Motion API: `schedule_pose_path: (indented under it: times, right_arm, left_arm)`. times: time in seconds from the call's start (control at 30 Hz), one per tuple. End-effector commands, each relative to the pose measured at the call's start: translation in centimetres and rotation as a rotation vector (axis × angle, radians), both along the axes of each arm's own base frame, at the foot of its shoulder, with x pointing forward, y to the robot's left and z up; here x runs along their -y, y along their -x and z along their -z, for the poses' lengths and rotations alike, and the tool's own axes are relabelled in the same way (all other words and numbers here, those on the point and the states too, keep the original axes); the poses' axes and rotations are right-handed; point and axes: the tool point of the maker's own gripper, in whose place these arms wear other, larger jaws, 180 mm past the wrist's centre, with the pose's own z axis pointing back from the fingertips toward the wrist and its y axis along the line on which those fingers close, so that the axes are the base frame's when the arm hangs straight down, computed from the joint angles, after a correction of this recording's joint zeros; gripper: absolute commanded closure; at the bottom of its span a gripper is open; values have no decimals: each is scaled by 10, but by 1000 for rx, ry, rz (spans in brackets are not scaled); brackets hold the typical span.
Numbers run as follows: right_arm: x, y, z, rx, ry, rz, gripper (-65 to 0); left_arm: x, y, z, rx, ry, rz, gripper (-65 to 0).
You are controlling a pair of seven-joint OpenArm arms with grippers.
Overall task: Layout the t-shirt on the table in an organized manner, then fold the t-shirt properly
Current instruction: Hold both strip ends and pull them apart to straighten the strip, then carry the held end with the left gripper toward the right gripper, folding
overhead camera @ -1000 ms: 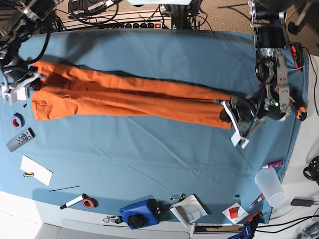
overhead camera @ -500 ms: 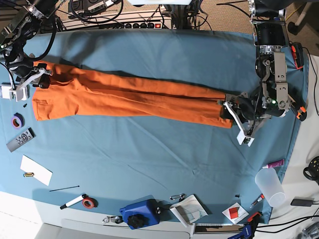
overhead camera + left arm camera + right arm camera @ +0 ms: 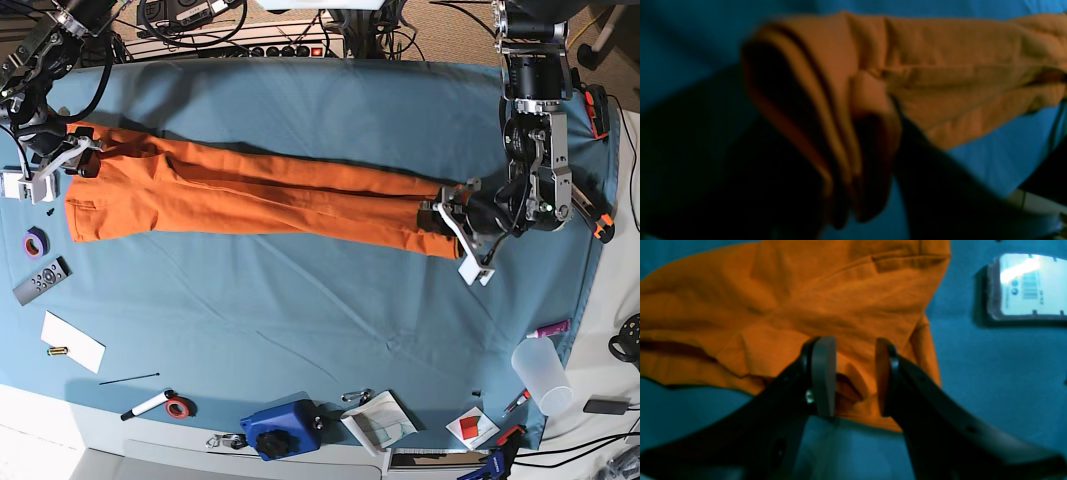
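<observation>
The orange t-shirt (image 3: pixel 250 195) lies pulled into a long narrow band across the teal table (image 3: pixel 300 320). My left gripper (image 3: pixel 452 228) is at the shirt's right end. In the left wrist view it (image 3: pixel 857 166) is closing on bunched orange folds (image 3: pixel 940 83); that view is blurred. My right gripper (image 3: pixel 72 160) is at the shirt's left end. In the right wrist view it (image 3: pixel 851 376) is open, with its pads (image 3: pixel 821 373) apart well above the fabric (image 3: pixel 806 300).
A remote (image 3: pixel 42 279), purple tape roll (image 3: pixel 36 241) and white paper (image 3: pixel 72 342) lie at the left edge. A marker (image 3: pixel 148 404), blue object (image 3: pixel 280 428) and plastic cup (image 3: pixel 541 372) are along the front. A flat labelled device (image 3: pixel 1027 286) lies near the right gripper.
My left gripper has drawn the shirt's right end a little to the left. The right gripper let go a second ago, and the shirt's left end now lies flat.
</observation>
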Motion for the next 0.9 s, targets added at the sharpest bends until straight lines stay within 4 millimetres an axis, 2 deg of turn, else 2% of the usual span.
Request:
schedule_pose_path:
  times: [0.0,0.03,0.2,0.4,0.47,0.53,0.7,0.87]
  right_arm:
    - [5,-7,-14,43,27,-8,-204]
    - [5,-7,-14,45,27,-8,-204]
    - [6,-11,-18,73,29,-5,-204]
    - [6,-13,-20,89,30,-4,-204]
    - [6,-14,-21,96,30,-4,-204]
    - [6,-16,-22,108,28,-4,-204]
    - [0,-22,-29,157,-3,-14,-204]
    - [0,-22,-29,156,-3,-15,-204]
  left_arm:
    - [-3,2,0,-11,-28,22,-36]
    - [-4,1,0,-4,-36,27,0]
    - [-26,-13,-5,27,-138,20,0]
    - [-93,-36,-31,87,-299,-15,0]
    - [-108,-39,-41,101,-306,-18,0]
    - [-107,-38,-48,113,-268,10,0]
    - [-85,-28,-53,128,-186,97,0]
    - [-48,-21,-67,216,-167,162,0]
